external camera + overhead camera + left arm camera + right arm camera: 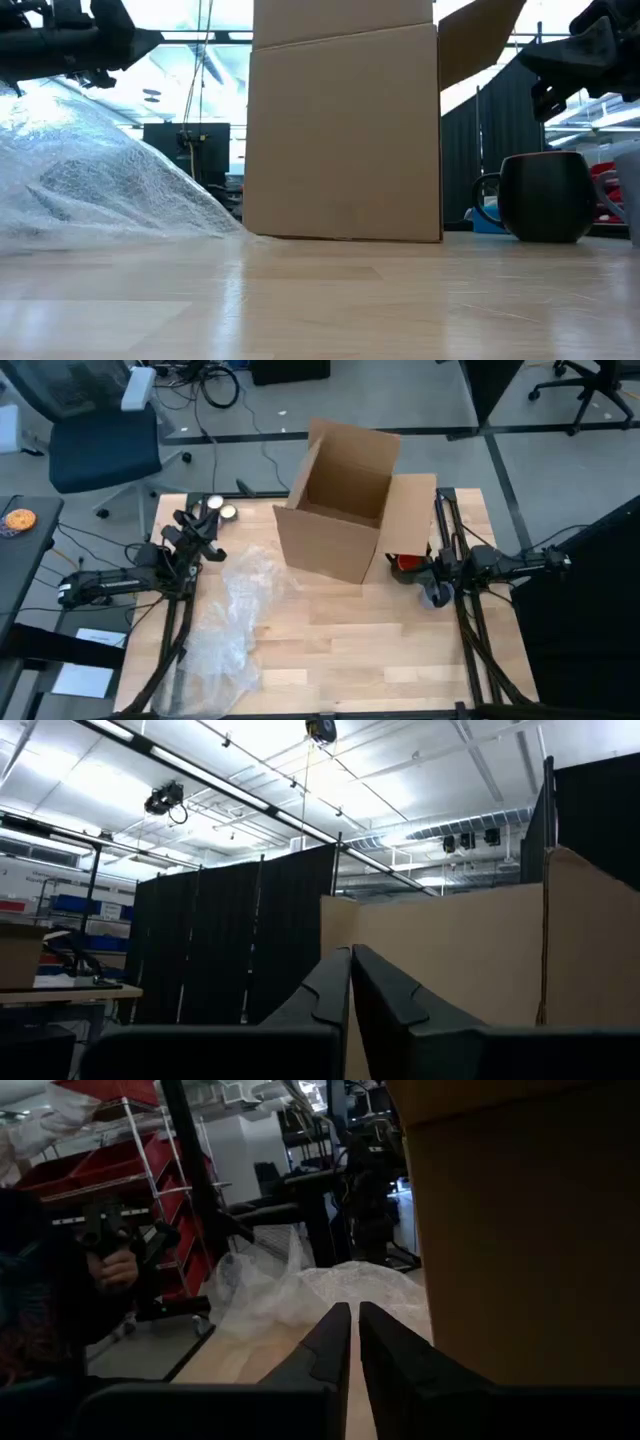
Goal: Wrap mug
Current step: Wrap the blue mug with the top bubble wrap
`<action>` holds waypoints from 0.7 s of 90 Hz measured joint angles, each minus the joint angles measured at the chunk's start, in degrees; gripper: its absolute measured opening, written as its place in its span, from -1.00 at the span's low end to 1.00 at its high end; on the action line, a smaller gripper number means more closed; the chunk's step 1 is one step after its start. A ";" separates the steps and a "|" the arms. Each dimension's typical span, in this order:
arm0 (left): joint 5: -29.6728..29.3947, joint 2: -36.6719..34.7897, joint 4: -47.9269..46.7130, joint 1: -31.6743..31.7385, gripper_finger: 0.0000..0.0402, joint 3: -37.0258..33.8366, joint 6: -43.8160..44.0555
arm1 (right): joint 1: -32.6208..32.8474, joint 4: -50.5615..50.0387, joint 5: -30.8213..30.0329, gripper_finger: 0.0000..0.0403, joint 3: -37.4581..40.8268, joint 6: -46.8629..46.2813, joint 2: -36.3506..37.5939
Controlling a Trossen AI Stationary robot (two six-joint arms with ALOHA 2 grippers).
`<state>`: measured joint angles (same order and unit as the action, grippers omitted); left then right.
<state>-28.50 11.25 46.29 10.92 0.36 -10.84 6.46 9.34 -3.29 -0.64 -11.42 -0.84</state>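
A dark mug (545, 197) with a red inside (407, 564) stands upright on its base on the table, right of the open cardboard box (340, 510), its handle toward the box in the low view. A crumpled sheet of clear bubble wrap (235, 622) lies on the table's left half. My right gripper (354, 1312) is shut and hangs above the mug (580, 50), touching nothing. My left gripper (350, 955) is shut, raised above the far end of the wrap (210, 548), and points toward the box.
The box (345, 125) stands in the table's far middle with a flap open toward the right. Two small round objects (221, 508) sit at the far left corner. A grey round object (436, 596) lies near the mug. Bare wood (370, 650) fills the near right.
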 joint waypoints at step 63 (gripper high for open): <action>8.50 5.65 -18.26 -0.04 -1.00 11.75 6.64 | 0.00 6.71 0.00 -0.99 0.02 0.41 0.00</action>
<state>-20.00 16.89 28.02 10.87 12.11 -4.20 6.46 16.05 -3.29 -0.62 -11.01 -0.84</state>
